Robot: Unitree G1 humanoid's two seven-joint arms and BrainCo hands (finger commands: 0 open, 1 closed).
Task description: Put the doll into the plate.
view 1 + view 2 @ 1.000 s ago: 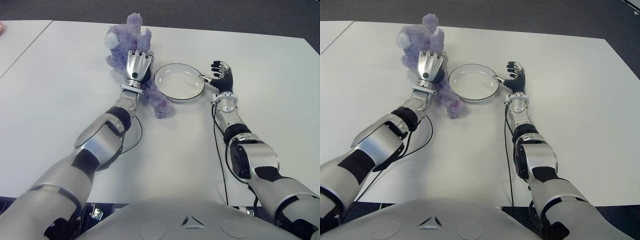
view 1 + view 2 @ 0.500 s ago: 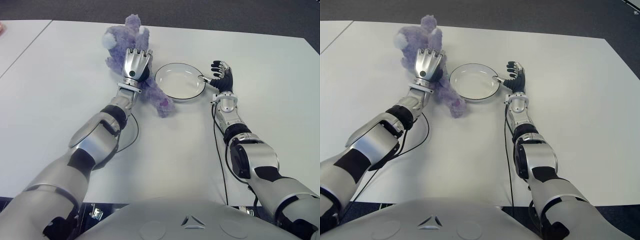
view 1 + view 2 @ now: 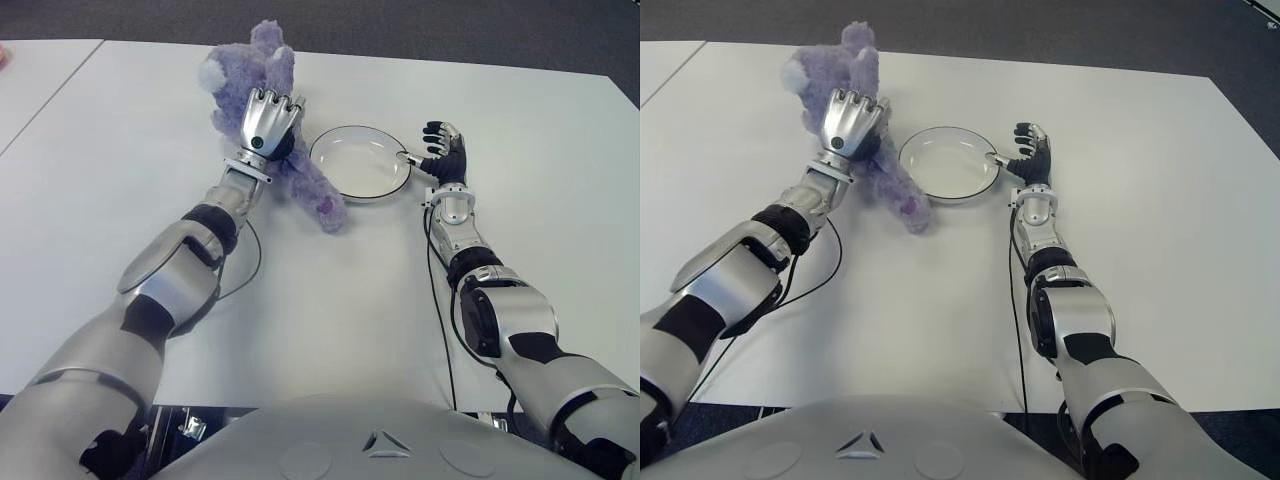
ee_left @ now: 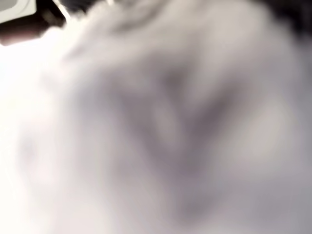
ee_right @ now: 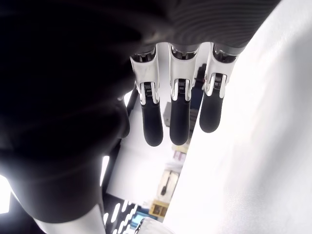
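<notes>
White table [image 3: 330,300] fills most of the head views, dark carpet [image 3: 450,30] beyond its far edge. A second white tabletop [image 3: 40,80] butts up on the robot's left with a thin seam between them.

Left hand [image 3: 266,122] is curled over the purple plush doll [image 3: 250,75], fingers clamped on its body. Doll's head and ears stick up past the fingers on the far side; one leg [image 3: 322,198] trails down toward the robot, ending just beside the plate's near-left rim. Can't tell whether the leg touches the table. Left wrist view is nothing but blurred fur up close.

Plate [image 3: 361,190]: white, dark rim, flat on the table, just right of the doll. Doll is not in it.

Right hand [image 3: 440,152] sits at the plate's right edge, fingers [image 5: 179,112] extended and relaxed, holding nothing. Thumb tip looks to be at the rim; contact unclear.

Black cable [image 3: 437,300] runs along the right forearm, another loops by the left arm.
</notes>
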